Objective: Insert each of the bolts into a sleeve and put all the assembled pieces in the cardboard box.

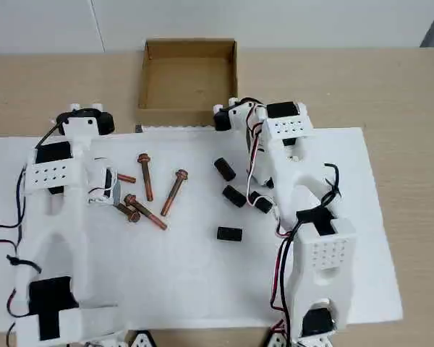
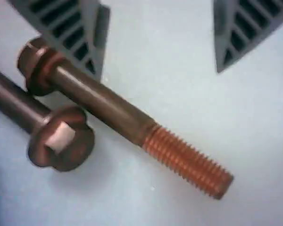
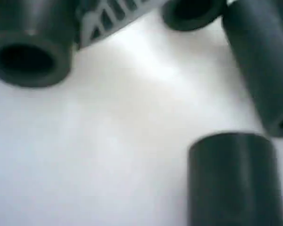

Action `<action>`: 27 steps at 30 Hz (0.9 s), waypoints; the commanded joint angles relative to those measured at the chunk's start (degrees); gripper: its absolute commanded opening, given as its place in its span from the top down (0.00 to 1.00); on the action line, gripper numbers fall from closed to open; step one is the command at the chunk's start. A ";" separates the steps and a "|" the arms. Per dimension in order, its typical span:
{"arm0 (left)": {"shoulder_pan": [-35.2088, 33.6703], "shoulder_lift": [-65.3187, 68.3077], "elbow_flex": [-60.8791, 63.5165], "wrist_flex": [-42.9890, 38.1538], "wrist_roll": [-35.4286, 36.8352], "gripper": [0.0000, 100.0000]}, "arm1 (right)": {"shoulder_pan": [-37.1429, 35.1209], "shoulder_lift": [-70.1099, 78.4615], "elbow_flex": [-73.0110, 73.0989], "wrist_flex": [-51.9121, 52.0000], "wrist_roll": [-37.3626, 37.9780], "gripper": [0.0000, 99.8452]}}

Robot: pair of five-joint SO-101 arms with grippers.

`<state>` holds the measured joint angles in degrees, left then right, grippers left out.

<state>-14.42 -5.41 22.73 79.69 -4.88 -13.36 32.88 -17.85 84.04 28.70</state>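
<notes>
My left gripper hangs open just above the white sheet, its two ribbed fingers set wide apart. One copper-coloured bolt lies flat beneath it. Its flanged head is at the tip of one finger and its threaded end runs out slantwise past the gap. The head of a second bolt sits close against its shank, with a bright side flat turned up.

From above, more bolts lie farther out on the sheet. One bolt has its long axis running toward the cardboard box, head nearest the box. Another leans beside it, with its head also at the far end.

My right gripper is low over the black sleeves; I cannot tell whether it is open or closed. One sleeve shows its bore end-on, and another lies on its side nearby. A lone sleeve lies crosswise, apart from the rest. The box stands at the far edge of the sheet, open side up.
</notes>
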 commanded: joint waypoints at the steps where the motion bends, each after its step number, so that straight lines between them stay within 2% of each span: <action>1: 0.00 -0.26 -1.98 -0.79 -0.44 0.85 | -0.84 -0.40 -0.09 0.40 0.09 0.99; 5: 0.09 -0.26 -1.98 -0.53 -0.44 0.85 | -0.84 -4.09 -0.09 0.48 0.00 0.99; 9: 0.09 -0.70 -2.24 0.53 -0.18 0.85 | -0.84 -9.54 -0.09 1.27 -3.16 0.99; 15: 2.02 -0.35 -6.64 6.15 -0.09 0.85 | -0.48 -18.95 -0.09 9.54 -3.52 0.99; 23: 8.62 -0.18 -16.13 10.37 0.00 0.85 | 8.31 -26.86 0.26 13.67 -4.84 1.00; 27: 12.92 -0.09 -19.03 10.55 4.13 0.85 | 11.91 -29.76 2.73 13.67 -7.12 1.00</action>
<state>-4.22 -5.23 7.16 89.80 -3.21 -3.69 7.91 -16.09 96.79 23.08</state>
